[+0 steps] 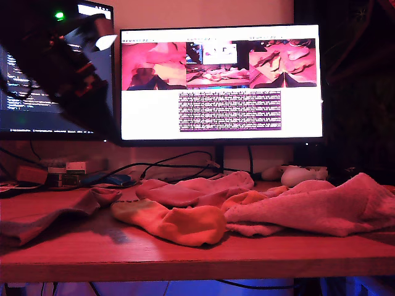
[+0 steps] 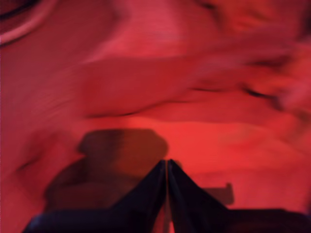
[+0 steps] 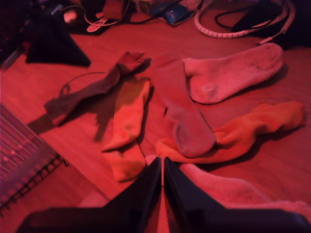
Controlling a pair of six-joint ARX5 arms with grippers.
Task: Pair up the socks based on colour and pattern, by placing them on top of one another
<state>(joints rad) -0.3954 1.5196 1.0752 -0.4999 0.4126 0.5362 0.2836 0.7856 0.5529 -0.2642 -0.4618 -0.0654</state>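
Six socks lie loose on the wooden table (image 1: 185, 256). A dark maroon sock (image 1: 49, 216) (image 3: 92, 90) is at the exterior view's left, beside an orange sock (image 1: 176, 223) (image 3: 127, 116) with an olive band. A second maroon sock (image 1: 197, 188) (image 3: 182, 111) lies over part of another orange sock (image 3: 252, 128). One pale pink fuzzy sock (image 3: 233, 73) lies farther back, another (image 1: 321, 206) (image 3: 218, 187) is nearest. My second gripper (image 3: 162, 161) hangs shut and empty above that near pink sock. My first gripper (image 2: 166, 162) is shut over blurred red fabric.
An arm (image 1: 68, 61) hangs high at the exterior view's left, before a monitor (image 1: 222, 83). A white game controller (image 1: 302, 174), cables (image 1: 166, 166) and small boxes (image 1: 68, 172) sit behind the socks. A wire grille (image 3: 24, 160) lies beyond and below the table's edge.
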